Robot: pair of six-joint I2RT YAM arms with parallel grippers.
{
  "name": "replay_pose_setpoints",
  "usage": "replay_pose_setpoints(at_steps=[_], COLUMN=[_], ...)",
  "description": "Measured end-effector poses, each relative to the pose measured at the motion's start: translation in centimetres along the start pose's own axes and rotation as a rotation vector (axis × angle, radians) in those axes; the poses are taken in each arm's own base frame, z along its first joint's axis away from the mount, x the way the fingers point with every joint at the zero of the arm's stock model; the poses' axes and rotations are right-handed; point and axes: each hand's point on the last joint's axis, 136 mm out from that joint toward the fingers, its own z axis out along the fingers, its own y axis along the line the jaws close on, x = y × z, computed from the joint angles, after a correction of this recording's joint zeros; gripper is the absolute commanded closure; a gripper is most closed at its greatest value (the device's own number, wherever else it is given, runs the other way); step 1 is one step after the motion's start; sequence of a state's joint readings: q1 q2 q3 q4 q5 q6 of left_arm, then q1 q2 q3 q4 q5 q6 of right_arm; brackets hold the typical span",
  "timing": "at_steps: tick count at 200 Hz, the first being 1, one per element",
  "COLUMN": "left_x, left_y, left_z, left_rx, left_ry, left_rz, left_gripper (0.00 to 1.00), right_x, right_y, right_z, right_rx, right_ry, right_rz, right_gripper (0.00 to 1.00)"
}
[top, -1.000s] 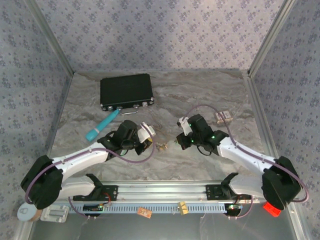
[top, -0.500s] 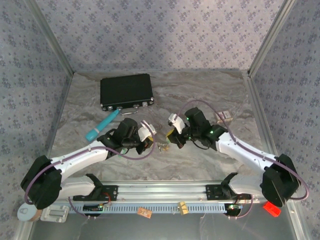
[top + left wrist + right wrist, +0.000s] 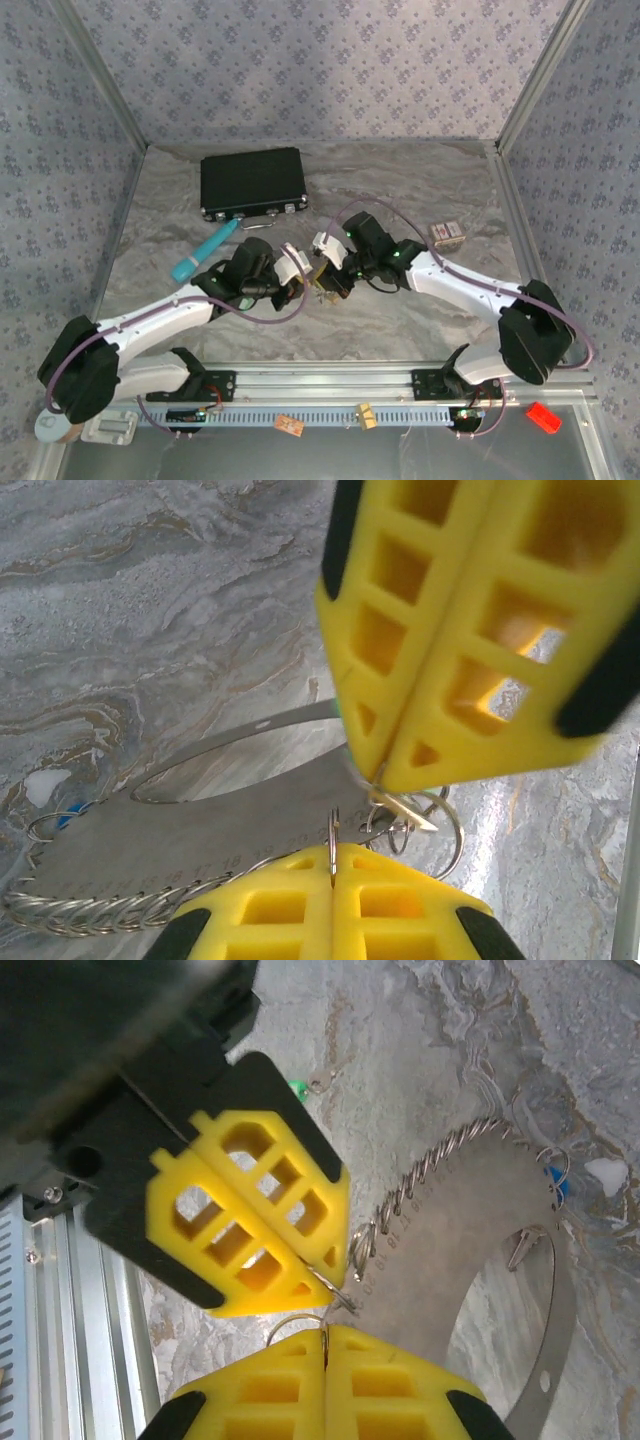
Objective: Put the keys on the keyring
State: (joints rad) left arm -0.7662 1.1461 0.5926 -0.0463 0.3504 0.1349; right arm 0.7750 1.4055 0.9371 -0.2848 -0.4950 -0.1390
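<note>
My left pincer (image 3: 333, 858) and right pincer (image 3: 325, 1338), both squeezed together on thin metal, meet tip to tip beside the keyring (image 3: 250, 725), likely for threading.

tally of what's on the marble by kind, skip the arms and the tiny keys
black case: 1
teal tube: 1
small pale box: 1
keyring: 1
total: 4

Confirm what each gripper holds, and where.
Left gripper pinches a thin silvery wire ring by its rim and right gripper something thin and metal, at the fingertips. Same ring or not: unclear.
</note>
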Motion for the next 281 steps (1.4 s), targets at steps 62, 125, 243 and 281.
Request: replay_pose_setpoints(at_steps=[62,125,243,281], left_x=[0.3,0.3,0.3,0.3], left_y=[-0.2,-0.2,-0.2,-0.1], left_z=[-0.1,-0.1,-0.2,-0.2], left_rx=[0.004,0.003,0.000,-0.002], left_ry=[-0.012,-0.014,-0.012,-0.011], left_rz=[0.034,0.038,0.072,0.086], left_gripper=[1.00,1.00,1.00,1.00], right_x=[0.2,-0.3,-0.3,-0.4], right_y=[0.2,0.9,0.3,0.2], right_z=[0.4,0.5,0.9,0.9], right_rx=[-0.022,-0.070,-0.059,-0.061], right_ry=[0.008,-0.015,-0.016,-0.020], right_rz=[0.021,0.027,0.079,0.091], right_gripper=[1.00,1.00,1.00,1.00])
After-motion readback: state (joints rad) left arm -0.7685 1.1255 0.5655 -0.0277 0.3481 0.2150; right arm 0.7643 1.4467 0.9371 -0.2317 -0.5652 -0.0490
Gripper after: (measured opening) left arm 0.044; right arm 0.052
